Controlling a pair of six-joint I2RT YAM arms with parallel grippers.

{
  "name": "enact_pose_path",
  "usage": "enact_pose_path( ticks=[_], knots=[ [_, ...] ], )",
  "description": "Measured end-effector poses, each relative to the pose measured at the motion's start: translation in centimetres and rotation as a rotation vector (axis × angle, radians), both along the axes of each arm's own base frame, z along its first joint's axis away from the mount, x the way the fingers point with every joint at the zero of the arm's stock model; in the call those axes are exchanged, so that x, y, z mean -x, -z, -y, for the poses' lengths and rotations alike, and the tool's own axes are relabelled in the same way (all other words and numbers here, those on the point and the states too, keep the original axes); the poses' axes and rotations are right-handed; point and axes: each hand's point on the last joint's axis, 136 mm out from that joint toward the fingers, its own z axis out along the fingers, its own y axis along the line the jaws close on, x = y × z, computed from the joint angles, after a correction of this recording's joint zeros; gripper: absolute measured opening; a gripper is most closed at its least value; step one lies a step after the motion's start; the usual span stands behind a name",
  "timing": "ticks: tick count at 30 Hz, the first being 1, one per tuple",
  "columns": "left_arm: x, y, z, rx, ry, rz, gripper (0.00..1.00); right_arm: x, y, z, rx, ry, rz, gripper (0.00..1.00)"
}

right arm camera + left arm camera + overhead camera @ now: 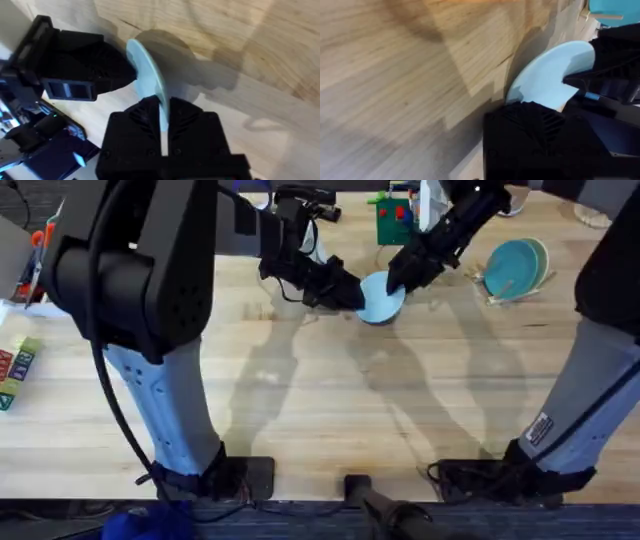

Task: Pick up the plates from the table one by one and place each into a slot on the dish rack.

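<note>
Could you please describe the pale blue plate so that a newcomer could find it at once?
Look at the far middle of the wooden table, where the two black arms meet. The pale blue plate sits between the left hand and the right hand. Unlike the teal plate in the rack to the right, it is lighter and held off the rack.

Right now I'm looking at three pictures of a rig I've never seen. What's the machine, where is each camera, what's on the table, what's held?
Two robot arms stand at a wooden table, each ending in a two-finger pincer. One camera looks down from above the arm bases; the other two sit on the wrists, looking past each arm's own fingers.

At the far middle, the left pincer and the right pincer meet at a pale blue plate. The right wrist view shows the right pincer shut on the plate's edge, with the plate standing on edge. The left touches its other side; its grip is unclear.

At the far right, a teal plate stands in a small wooden dish rack.
</note>
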Motion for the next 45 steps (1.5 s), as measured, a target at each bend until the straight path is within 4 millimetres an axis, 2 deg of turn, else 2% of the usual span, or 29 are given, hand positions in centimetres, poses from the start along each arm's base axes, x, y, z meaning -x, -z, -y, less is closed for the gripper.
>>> enact_pose_path(
  ticks=[12,18,20,22,26,29,31,33,37,39,42,45],
  knots=[
    [0.1,-0.3,-0.2,-0.017,-0.004,-0.03,0.04,0.1,-0.3,-0.2,-0.027,0.007,-0.009,0.032],
    [-0.8,-1.3,-0.6,-0.071,-0.015,-0.025,0.04,0.2,-0.3,-0.4,-0.032,0.005,-0.011,0.032],
    [-1.4,-2.6,-1.0,-0.092,-0.022,-0.003,0.039,0.2,-0.3,-0.4,-0.033,0.006,-0.013,0.032],
    [-2.0,-4.8,-1.5,-0.106,-0.033,0.043,0.039,0.3,-0.3,-0.4,-0.033,0.006,-0.017,0.032],
    [-3.7,-11.0,-2.5,-0.119,-0.061,0.211,0.039,0.7,-0.4,-0.4,-0.031,0.006,-0.037,0.032],
    [-4.2,-15.1,-3.3,-0.139,-0.082,0.32,0.039,1.0,-1.2,-0.3,-0.024,0.004,-0.056,0.032],
    [-4.1,-16.8,-3.7,-0.16,-0.092,0.358,0.039,0.9,-2.1,-0.2,-0.017,-0.005,-0.05,0.032],
    [-3.9,-17.5,-4.3,-0.191,-0.102,0.372,0.039,0.5,-3.5,0.1,0.001,-0.017,-0.028,0.031],
    [-3.6,-16.9,-5.7,-0.285,-0.124,0.36,0.04,-0.8,-6.8,1.3,0.083,-0.035,0.05,0.031],
    [-3.3,-16.2,-6.6,-0.343,-0.136,0.341,0.075,-1.4,-8.7,2.2,0.141,-0.04,0.103,0.031],
    [-2.8,-15.1,-8.0,-0.435,-0.147,0.309,0.216,-2.7,-12.3,3.4,0.199,-0.032,0.226,0.031],
    [-2.0,-14.1,-9.5,-0.527,-0.151,0.271,0.486,-3.1,-16.8,5.2,0.272,-0.006,0.366,0.031]
  ],
)
